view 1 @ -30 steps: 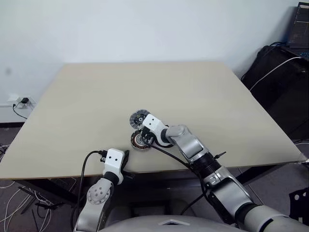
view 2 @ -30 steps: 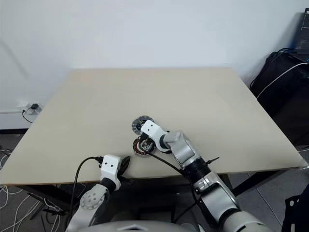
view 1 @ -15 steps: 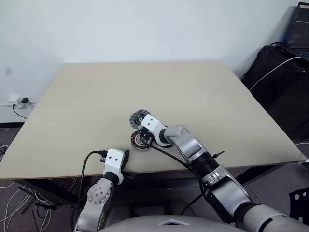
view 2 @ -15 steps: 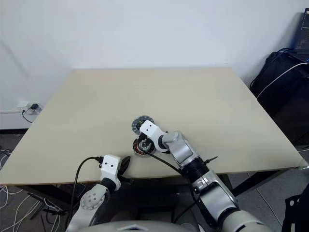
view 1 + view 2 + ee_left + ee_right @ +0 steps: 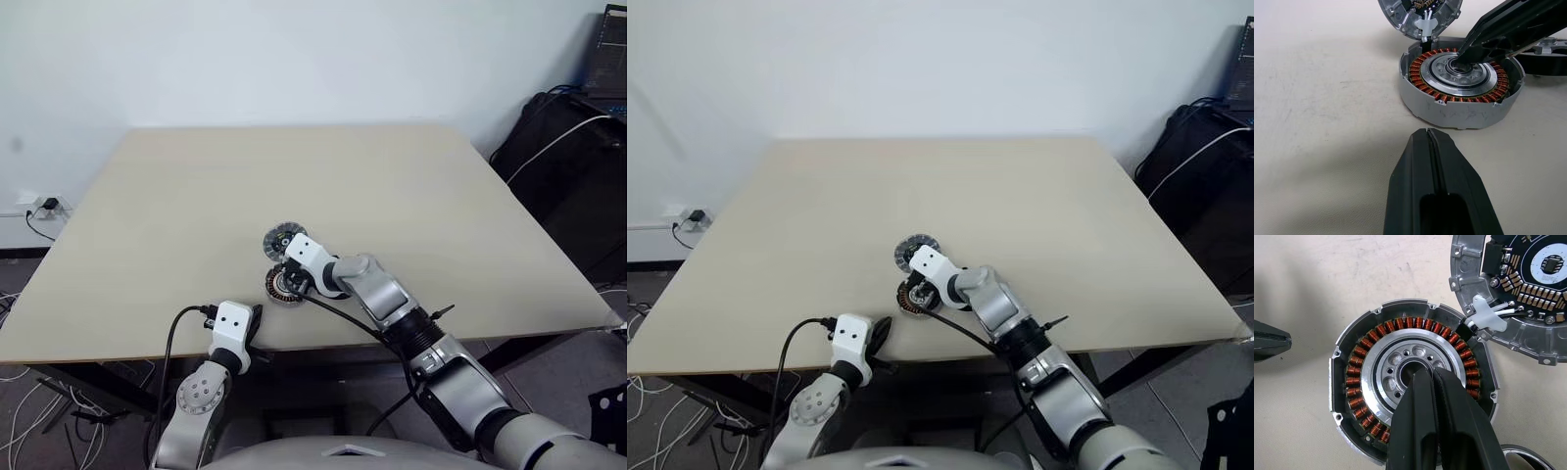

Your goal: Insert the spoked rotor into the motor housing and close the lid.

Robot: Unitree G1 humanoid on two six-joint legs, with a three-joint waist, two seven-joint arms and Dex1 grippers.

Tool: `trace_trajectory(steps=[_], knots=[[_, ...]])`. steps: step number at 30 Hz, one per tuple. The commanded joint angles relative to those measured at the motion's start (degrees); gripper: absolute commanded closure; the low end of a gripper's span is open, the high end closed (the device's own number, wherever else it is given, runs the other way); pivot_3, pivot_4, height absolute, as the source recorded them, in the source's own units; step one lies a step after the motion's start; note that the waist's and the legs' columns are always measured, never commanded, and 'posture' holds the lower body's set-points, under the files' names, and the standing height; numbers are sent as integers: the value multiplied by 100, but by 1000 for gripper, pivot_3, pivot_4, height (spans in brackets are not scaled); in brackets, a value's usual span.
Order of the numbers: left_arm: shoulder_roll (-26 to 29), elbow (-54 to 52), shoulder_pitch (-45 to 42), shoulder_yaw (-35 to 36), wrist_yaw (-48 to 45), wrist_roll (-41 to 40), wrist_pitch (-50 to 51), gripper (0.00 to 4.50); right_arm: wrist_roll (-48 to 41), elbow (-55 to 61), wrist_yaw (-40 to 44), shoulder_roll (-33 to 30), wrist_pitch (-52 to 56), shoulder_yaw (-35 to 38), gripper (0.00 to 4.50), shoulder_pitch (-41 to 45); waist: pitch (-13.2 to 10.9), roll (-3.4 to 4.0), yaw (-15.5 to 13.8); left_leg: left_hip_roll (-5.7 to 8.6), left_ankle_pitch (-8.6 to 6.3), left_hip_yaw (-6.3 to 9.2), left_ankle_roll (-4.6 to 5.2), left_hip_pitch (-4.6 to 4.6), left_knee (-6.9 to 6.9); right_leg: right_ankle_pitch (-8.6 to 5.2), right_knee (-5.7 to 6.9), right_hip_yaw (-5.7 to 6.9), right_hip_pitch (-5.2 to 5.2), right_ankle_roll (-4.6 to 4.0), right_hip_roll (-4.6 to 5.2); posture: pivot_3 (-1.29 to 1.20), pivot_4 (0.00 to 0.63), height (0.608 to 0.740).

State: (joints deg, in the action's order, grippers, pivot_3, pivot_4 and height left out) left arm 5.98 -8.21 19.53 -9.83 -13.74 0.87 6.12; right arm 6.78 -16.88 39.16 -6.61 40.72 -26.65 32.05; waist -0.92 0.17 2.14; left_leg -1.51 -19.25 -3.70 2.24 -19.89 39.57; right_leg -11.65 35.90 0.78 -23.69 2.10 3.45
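Nearest the table's front edge, the left gripper (image 5: 1440, 147) rests with its fingers pressed together, empty, aimed at the motor housing (image 5: 1462, 88) but short of it. Just beyond, the right gripper (image 5: 1430, 382) stands over the housing, its fingers pressed together with their tips at the central bore of the silver hub, so it is the closer arm. The spoked rotor (image 5: 1405, 377) lies loose on the table beside the housing. Touching the housing's far side lies the lid (image 5: 1520, 289), circuit face up, joined by white wires; closing likely means swinging it back over the housing.
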Motion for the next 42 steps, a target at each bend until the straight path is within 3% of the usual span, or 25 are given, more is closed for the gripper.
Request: trace_trajectory(steps=[1, 6, 12, 16, 20, 30, 33, 37, 42], knots=[[-28, -61, -37, -30, 26, -42, -34, 4500, -75, 112, 97, -21, 59, -1, 3859, 109, 0, 1, 1, 0, 0, 0, 0, 0, 0, 0, 0, 0, 0, 0, 0, 0, 0, 740], [-30, -66, -35, -26, 34, -39, -29, 4500, -77, 159, 86, -44, 29, -21, 2273, 120, 0, 1, 2, 0, 0, 0, 0, 0, 0, 0, 1, 1, 0, 0, 0, 0, 0, 740], [-25, -62, -38, -27, 21, -43, -25, 4500, -102, 415, -82, -45, -41, 129, 2273, 122, -1, 0, 1, 0, 0, 0, 0, -2, 0, 0, 1, 0, -2, 0, 0, 0, 0, 740], [-17, -59, -44, -29, 13, -38, -38, 4500, -137, 713, -301, -89, -41, 319, 3175, 17, -1, 0, -1, 0, 0, 1, 0, -2, 0, 0, 1, 1, -2, 0, 0, 0, 0, 740], [-1, -79, -30, -26, 9, -29, -55, 4500, -290, 1314, -643, -143, 13, 789, 4485, -331, -1, -3, -15, 0, 0, 3, 0, -4, 0, 0, -1, 2, -3, 0, 0, 0, 0, 740], [124, -158, -7, -44, -93, -54, 15, 4500, -702, 2778, -1811, -191, -53, 2440, 4485, -1817, -5, -2, -38, 0, -3, 5, 2, -10, -1, -6, -4, 4, -6, 5, 2, 0, 0, 740], [163, -156, -41, -69, -158, -55, 77, 4500, -1353, 3122, -1873, 64, 715, 3175, 4485, -2167, -8, 0, -23, -1, -3, 6, 1, -9, -3, -20, -3, 4, -7, 25, 1, 0, 0, 740], [192, -150, -84, -88, -249, -65, 148, 4500, -1897, 3244, -2270, 472, 1483, 3997, 3667, -2391, -8, 1, -19, -6, -3, 5, 1, -6, -2, -19, -1, 3, -4, 24, 1, 0, 0, 740], [214, -167, -93, -86, -294, -70, 199, 4500, -2493, 3278, -2685, 923, 2189, 4747, 1983, -2351, -15, 12, -8, -9, -4, 5, 2, -7, -3, -19, -1, 2, -7, 23, 3, 0, 0, 740]])
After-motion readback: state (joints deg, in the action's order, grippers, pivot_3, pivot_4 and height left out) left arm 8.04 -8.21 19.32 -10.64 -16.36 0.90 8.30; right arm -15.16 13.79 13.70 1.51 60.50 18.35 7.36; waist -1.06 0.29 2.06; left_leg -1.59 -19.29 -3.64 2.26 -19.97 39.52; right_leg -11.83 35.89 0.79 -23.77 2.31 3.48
